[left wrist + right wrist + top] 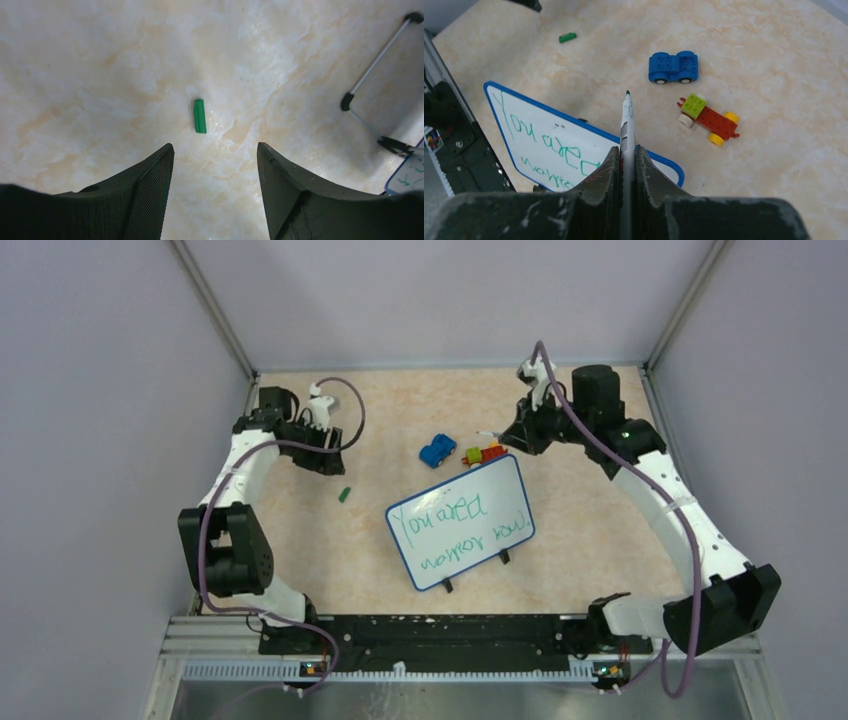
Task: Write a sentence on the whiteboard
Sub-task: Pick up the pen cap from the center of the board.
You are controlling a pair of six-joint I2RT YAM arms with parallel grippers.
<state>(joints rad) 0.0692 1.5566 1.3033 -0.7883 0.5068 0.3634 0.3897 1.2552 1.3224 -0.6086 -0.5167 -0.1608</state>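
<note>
Whiteboard bearing green sentence; at its far edge, right gripper clamps marker; to its left, left gripper spread, empty, near green cap.

A blue toy car sits just beside a red brick vehicle on the marbled bench; well apart lies a green piece, probably a cap.

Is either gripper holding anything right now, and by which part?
The right gripper holds the marker by its barrel, jaws shut on it, uncapped tip sticking out ahead. The left gripper is open and holds nothing.
</note>
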